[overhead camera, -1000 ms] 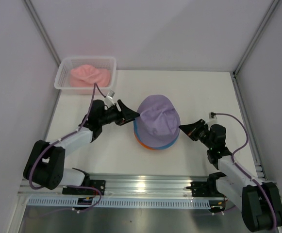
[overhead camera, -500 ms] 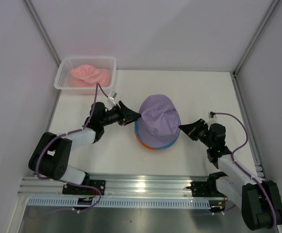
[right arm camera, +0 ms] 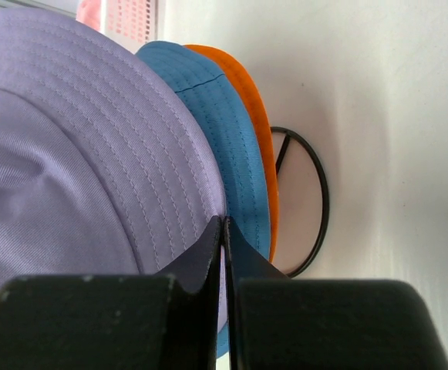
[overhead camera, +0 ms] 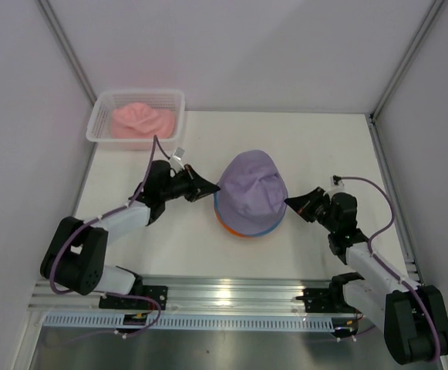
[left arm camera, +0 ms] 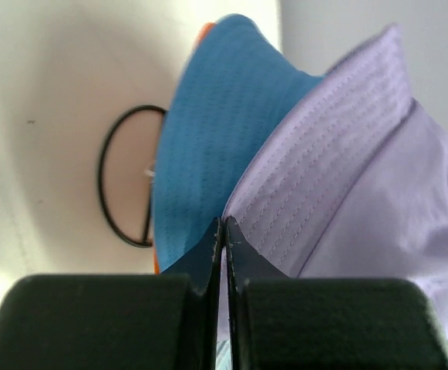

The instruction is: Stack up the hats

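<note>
The lavender-purple hat (overhead camera: 250, 185) sits crown-up on top of the blue hat (overhead camera: 269, 228) and the orange hat (overhead camera: 243, 233) in the middle of the table. My left gripper (overhead camera: 217, 187) is shut on the left edge of the purple hat's brim. In the left wrist view its tips (left arm camera: 224, 222) meet where the purple brim (left arm camera: 339, 154) lies over the blue one (left arm camera: 208, 139). My right gripper (overhead camera: 287, 202) pinches the same brim on the right, its tips (right arm camera: 224, 220) between the purple hat (right arm camera: 69, 154) and the blue hat (right arm camera: 227, 131). The pink hat (overhead camera: 141, 118) lies in the basket.
The white mesh basket (overhead camera: 94, 131) stands at the back left corner. A thin black wire stand (left arm camera: 100, 173) shows under the stacked hats, its ring (right arm camera: 325, 185) resting on the white table. White walls close in both sides and the back.
My left gripper has closed on the purple brim's left edge; it stood open around it a second ago. The right gripper has stayed shut in place.
</note>
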You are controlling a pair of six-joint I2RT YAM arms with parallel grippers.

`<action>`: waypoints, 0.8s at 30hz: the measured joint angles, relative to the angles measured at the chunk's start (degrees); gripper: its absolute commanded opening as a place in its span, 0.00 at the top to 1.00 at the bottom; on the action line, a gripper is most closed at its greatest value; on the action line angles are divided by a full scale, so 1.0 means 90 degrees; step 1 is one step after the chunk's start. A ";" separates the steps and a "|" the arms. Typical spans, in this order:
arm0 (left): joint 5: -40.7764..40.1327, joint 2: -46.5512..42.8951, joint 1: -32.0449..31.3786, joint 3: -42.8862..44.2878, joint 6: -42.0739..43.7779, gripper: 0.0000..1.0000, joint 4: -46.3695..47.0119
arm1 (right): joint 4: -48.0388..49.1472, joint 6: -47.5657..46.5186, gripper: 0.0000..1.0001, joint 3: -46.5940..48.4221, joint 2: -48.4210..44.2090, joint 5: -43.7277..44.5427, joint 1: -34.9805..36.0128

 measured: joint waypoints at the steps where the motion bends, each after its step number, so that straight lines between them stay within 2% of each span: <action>1: -0.0172 -0.0051 -0.0041 0.0136 0.0119 0.99 -0.0379 | -0.0066 -0.0029 1.00 0.0034 0.0005 0.0039 0.0005; 5: -0.0770 -0.0090 -0.0299 0.0515 0.0452 0.99 -0.1275 | -0.0338 -0.0155 1.00 0.0155 0.0024 0.0158 0.0027; 15: -0.1763 0.0233 -0.0816 0.0940 0.0573 0.99 -0.2135 | -0.0947 -0.0459 1.00 0.0474 0.0304 0.0342 0.0058; 22: -0.2518 0.0469 -0.0797 0.0491 0.0692 0.99 -0.3334 | -0.1396 -0.0644 1.00 0.0486 0.0597 0.0478 0.0051; 24: -0.2596 0.0401 -0.0797 0.0406 0.0780 0.99 -0.3497 | -0.1581 -0.0746 0.92 0.0566 0.0571 0.0481 0.0051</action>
